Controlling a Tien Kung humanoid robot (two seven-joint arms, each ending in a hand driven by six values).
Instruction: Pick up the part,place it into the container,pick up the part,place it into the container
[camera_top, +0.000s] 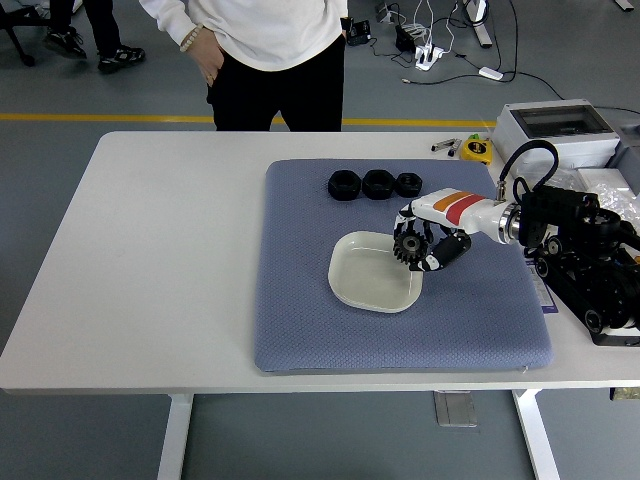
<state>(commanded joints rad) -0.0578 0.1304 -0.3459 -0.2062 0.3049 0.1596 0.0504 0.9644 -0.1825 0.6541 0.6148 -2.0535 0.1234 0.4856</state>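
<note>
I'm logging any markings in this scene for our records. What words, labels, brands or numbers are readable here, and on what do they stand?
None can be read.
Right hand, holding the gear: orange and red stripes on its white back, no legible letters.
Yellow tape measure: any print is too small to read.
Grey box: no legible label.
Black nuts, white dish, blue mat: no text visible.

I cannot read any text, number or brand here. My right hand (432, 243) has an orange and a red stripe on its white back, but no letters are visible on them. The yellow tape measure (477, 149) on the tabletop (160, 260) is too small to read.
</note>
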